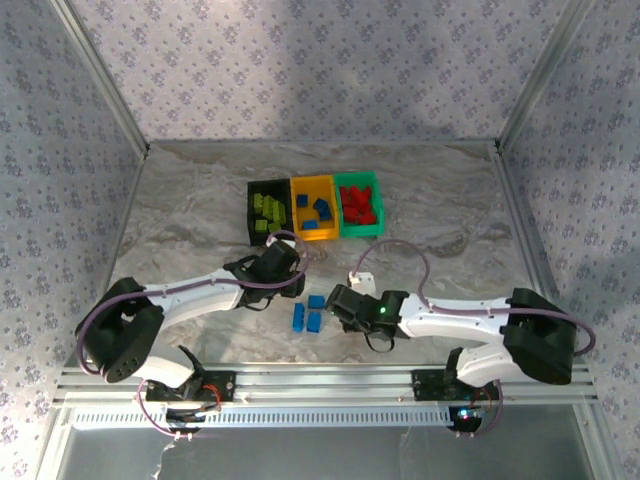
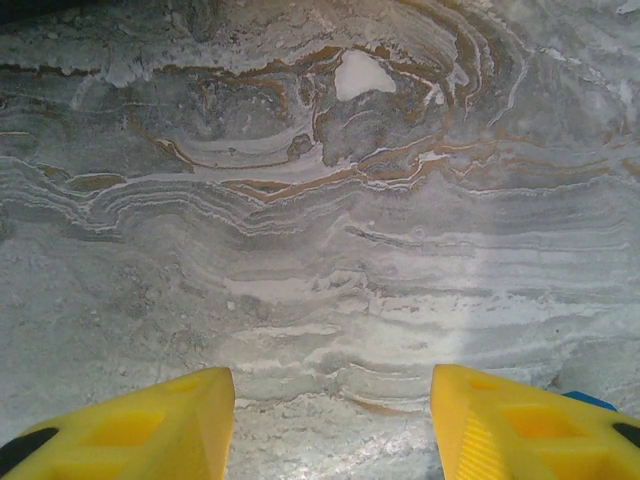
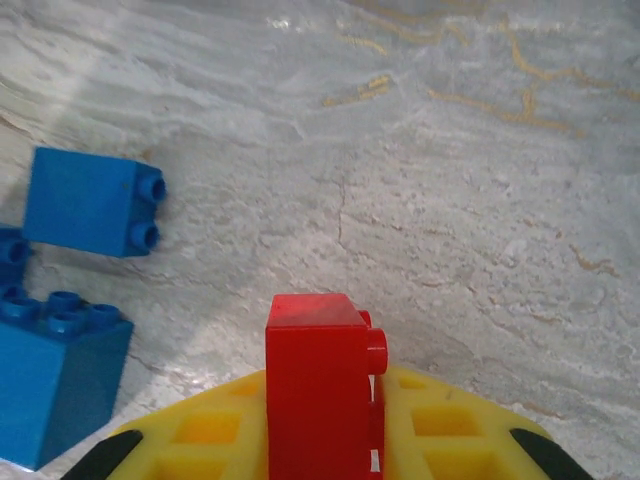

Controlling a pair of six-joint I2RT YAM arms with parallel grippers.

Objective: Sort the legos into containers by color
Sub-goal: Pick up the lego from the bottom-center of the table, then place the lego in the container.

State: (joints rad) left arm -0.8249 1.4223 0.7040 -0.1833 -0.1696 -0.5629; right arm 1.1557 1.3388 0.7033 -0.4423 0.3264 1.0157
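My right gripper (image 3: 322, 425) is shut on a red lego (image 3: 315, 360), which stands between its yellow fingers (image 3: 200, 435) just above the table. In the top view this gripper (image 1: 340, 300) sits beside three loose blue legos (image 1: 316, 301) (image 1: 298, 316) (image 1: 314, 321). Two of them, a flat-lying blue lego (image 3: 90, 200) and a nearer one (image 3: 55, 375), lie left of the jaws in the right wrist view. My left gripper (image 2: 333, 410) is open over bare marble, and in the top view it (image 1: 284, 262) is just in front of the containers. The black bin (image 1: 251, 210) holds lime green legos, the orange-yellow bin (image 1: 313, 236) blue ones, the green bin (image 1: 360, 233) red ones.
The three bins stand side by side at the middle back of the marble table (image 1: 180, 200). Patterned walls and metal frame posts close the table in on the left, right and back. A blue edge (image 2: 590, 400) peeks out beside my left gripper's right finger.
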